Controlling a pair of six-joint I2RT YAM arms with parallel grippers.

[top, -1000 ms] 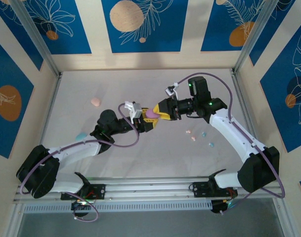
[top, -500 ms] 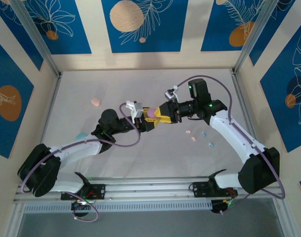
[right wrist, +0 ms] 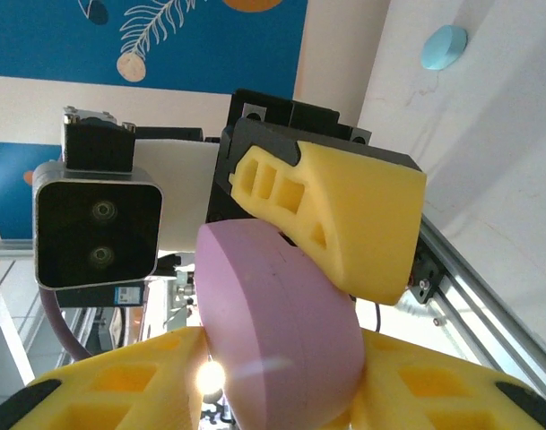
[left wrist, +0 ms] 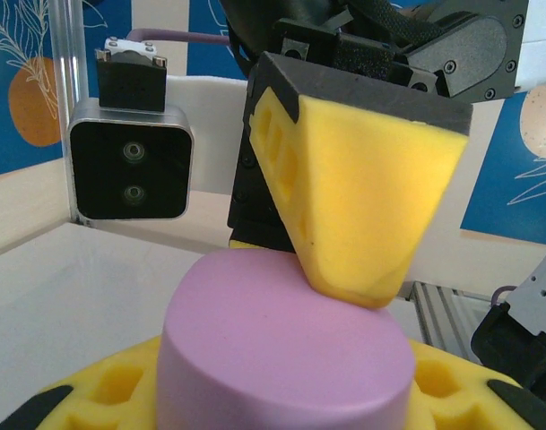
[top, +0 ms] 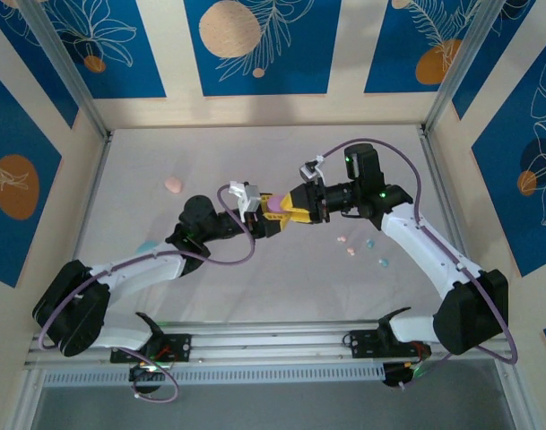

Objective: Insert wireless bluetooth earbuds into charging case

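The left gripper (top: 265, 221) is clamped on a smooth lilac oval plastic charging case (top: 274, 205), which is also pinched from the opposite side by the right gripper (top: 291, 210). Further right, tiny pastel earbuds (top: 351, 252), pink and light blue, are scattered loose on the white bench (top: 255, 152).

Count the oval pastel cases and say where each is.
3: pink case far left on the table, light blue case beside the left arm, purple case between left gripper and right gripper. Arms may hide others.
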